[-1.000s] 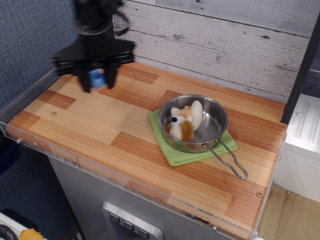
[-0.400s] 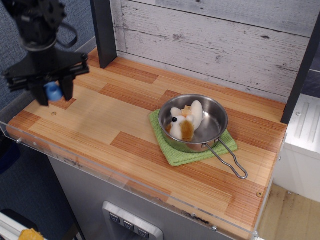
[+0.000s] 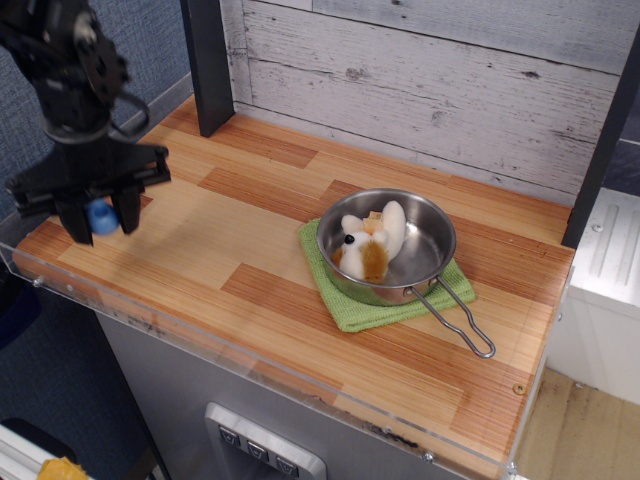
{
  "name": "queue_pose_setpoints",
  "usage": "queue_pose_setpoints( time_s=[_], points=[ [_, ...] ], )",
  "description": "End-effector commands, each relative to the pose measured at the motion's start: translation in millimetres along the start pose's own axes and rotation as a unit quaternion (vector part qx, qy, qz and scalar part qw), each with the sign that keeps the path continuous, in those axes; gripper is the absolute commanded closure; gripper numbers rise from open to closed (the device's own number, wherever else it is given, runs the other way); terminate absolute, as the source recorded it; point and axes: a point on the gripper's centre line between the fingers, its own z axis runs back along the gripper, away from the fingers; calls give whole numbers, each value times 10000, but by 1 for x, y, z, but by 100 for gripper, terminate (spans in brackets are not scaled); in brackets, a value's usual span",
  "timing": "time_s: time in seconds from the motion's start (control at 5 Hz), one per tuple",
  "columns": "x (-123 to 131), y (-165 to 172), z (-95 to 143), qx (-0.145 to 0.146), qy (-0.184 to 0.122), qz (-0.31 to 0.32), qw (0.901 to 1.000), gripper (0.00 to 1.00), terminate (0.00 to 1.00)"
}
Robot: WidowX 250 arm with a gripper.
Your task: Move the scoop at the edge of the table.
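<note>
Scoop (image 3: 101, 216) now pinched in the fingers (image 3: 72, 216), carried from the back left a second ago to the surface's (image 3: 250, 255) left edge and lower than before. Judging by that, release comes next.

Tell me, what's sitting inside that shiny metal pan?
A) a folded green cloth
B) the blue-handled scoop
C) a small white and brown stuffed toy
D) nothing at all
C: a white and brown plush toy lies in the pan, which rests on the green cloth; the scoop is in the gripper.
</note>
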Motion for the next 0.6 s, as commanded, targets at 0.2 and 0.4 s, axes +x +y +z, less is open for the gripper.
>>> queue_pose_setpoints(
  time_s=[0.2, 0.4],
  points=[
    [-3, -14, -15, -22, -49, -28, 10000, 100, 0],
    [-9, -16, -21, -225, 5, 132, 9997, 100, 0]
  ],
)
